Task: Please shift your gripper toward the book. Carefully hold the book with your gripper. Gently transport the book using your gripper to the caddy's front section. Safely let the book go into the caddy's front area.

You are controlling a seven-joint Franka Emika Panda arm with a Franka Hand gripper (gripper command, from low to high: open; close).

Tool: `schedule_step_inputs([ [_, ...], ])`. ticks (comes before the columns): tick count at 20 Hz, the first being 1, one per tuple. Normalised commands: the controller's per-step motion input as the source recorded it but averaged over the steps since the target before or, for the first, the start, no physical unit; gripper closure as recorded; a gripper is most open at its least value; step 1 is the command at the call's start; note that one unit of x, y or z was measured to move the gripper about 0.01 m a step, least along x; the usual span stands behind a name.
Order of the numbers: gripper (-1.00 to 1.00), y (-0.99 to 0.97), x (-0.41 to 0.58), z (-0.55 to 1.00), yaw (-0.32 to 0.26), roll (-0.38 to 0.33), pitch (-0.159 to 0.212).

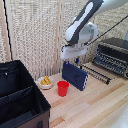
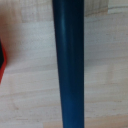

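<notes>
The dark navy book (image 1: 75, 75) stands on its edge over the wooden table, tilted, its top edge right under my gripper (image 1: 70, 61). The white wrist comes down from above and the fingers are open at that top edge. In the wrist view the book (image 2: 69, 65) shows edge-on as a dark blue bar with the table behind it; my fingers are out of that picture. The black fabric caddy (image 1: 15, 107), split by partitions, fills the exterior view's lower left, well apart from the book.
A red cup (image 1: 63, 88) stands just beside the book toward the caddy, and its rim (image 2: 2, 62) shows in the wrist view. Behind it sits a small bowl (image 1: 45, 82) with yellow food. A black toaster oven (image 1: 113, 54) and a wire rack (image 1: 97, 74) lie on the exterior view's right.
</notes>
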Motion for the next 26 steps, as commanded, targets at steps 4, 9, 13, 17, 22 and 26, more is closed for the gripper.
schedule_step_inputs([
  [4, -1.0, -0.2, 0.2, -0.26, 0.0, 0.001, 0.044],
  [9, 1.0, -0.18, 0.202, -0.17, 0.0, 0.0, 0.044],
  [13, 1.0, -0.09, 0.169, -0.12, 0.001, 0.0, 0.053],
  [17, 1.0, -0.01, 0.095, -0.1, 0.0, -0.001, 0.041],
  [22, 1.0, 0.13, 0.009, -0.1, -0.046, -0.013, 0.0],
  [26, 1.0, 0.41, -0.07, -0.07, -0.165, -0.053, 0.0],
])
